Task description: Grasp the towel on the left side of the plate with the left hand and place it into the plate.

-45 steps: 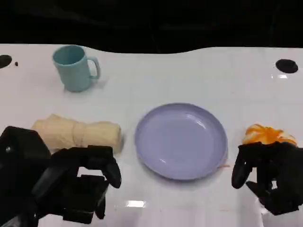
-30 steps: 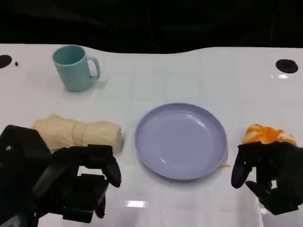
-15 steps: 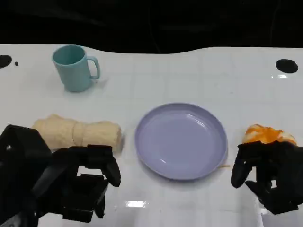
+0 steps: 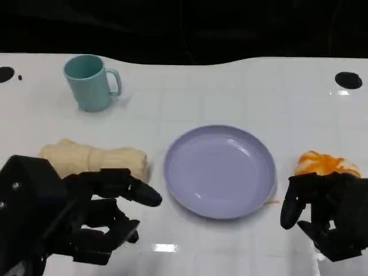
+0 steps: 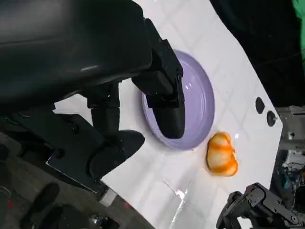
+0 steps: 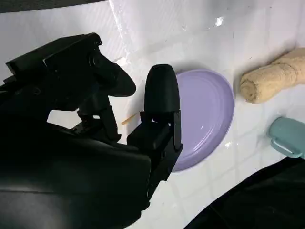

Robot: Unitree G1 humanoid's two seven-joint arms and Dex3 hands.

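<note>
Head view coverage is read from left to right, with the lilac plate [image 4: 220, 171] taken as the landmark. Far to the left of the plate and behind it, a teal mug [image 4: 89, 81] is seen upright on the white table [image 4: 230, 92]. Just beside the plate's left rim, the rolled beige towel [image 4: 95, 161] is seen lying on the table, not lifted. In front of the towel, the left hand [image 4: 92, 215] is seen with fingers spread apart and nothing held; whether the towel is touched cannot be told. The plate is seen bare. To the right of the plate, an orange-and-white object [image 4: 325, 163] is seen, and in front of it the right hand [image 4: 325, 215] with fingers curled in on nothing. The task is judged barely begun: grasping, carrying and placing are all left.
</note>
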